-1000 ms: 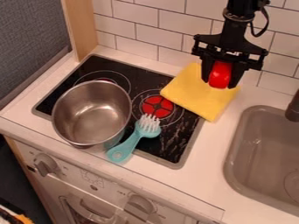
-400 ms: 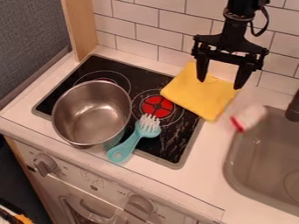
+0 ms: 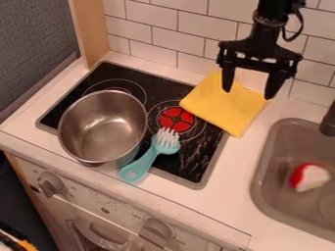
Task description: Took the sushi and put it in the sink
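So I've got the pincer (image 3: pixel 249 93) hanging over the back of the yellow cloth (image 3: pixel 224 104), fingers spread wide, nothing between them. The sushi (image 3: pixel 310 177), red and white, is sitting down in the sink (image 3: pixel 260 192). Over on the stove (image 3: pixel 201 176) there's a metal pot (image 3: pixel 103 128), and the teal brush (image 3: pixel 150 158) is lying just beside it, bristles up near the red burner mark (image 3: pixel 177 119).

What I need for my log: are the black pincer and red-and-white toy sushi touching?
Apart: the camera view shows the sushi in the grey sink, the pincer above the yellow cloth.
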`<action>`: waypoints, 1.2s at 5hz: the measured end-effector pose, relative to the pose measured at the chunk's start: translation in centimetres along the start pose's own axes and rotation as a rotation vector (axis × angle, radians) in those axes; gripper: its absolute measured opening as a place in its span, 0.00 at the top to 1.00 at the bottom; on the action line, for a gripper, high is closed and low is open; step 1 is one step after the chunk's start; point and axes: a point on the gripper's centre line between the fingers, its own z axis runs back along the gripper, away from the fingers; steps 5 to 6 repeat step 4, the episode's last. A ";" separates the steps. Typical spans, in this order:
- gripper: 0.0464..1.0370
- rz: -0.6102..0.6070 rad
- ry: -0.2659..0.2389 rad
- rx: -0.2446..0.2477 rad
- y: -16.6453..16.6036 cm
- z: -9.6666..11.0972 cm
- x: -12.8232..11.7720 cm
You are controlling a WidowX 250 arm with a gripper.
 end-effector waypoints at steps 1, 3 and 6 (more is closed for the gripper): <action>0.04 0.033 -0.005 0.119 4.0 0.1 0.1; 0.04 0.048 -0.023 -0.083 14.9 0.0 1.1; 0.04 -0.026 -0.026 -0.153 18.0 -0.3 1.7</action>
